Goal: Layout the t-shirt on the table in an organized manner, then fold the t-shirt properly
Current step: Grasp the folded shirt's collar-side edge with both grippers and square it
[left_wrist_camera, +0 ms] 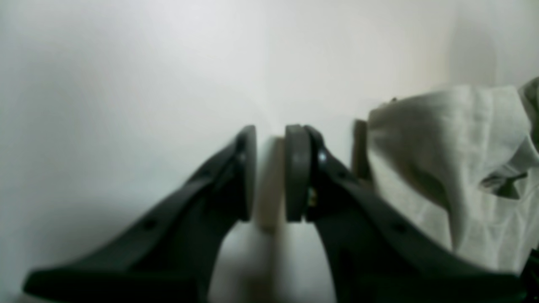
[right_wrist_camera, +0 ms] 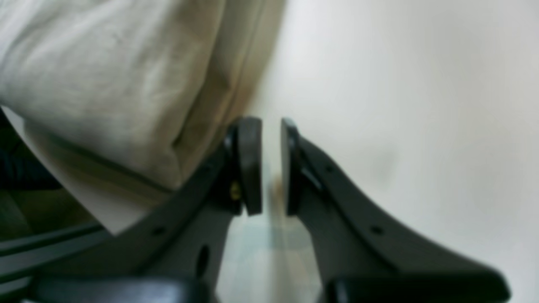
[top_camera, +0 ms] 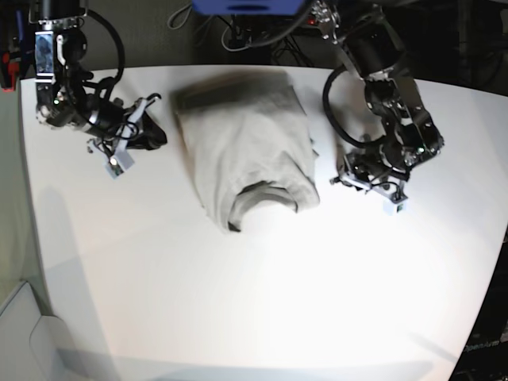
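Folded, creased grey-beige cotton t-shirt (top_camera: 250, 155) lies near my smooth white table's (top_camera: 262, 302) far edge. Left gripper (left_wrist_camera: 271, 172) and right gripper (right_wrist_camera: 271, 166): narrowly parted, empty; my wrist views blur.

I find no text, label, brand, number or sign that I can read on anything here; the wrist views are blurred, and nothing printed shows in the base view from 12 to 6 o'clock
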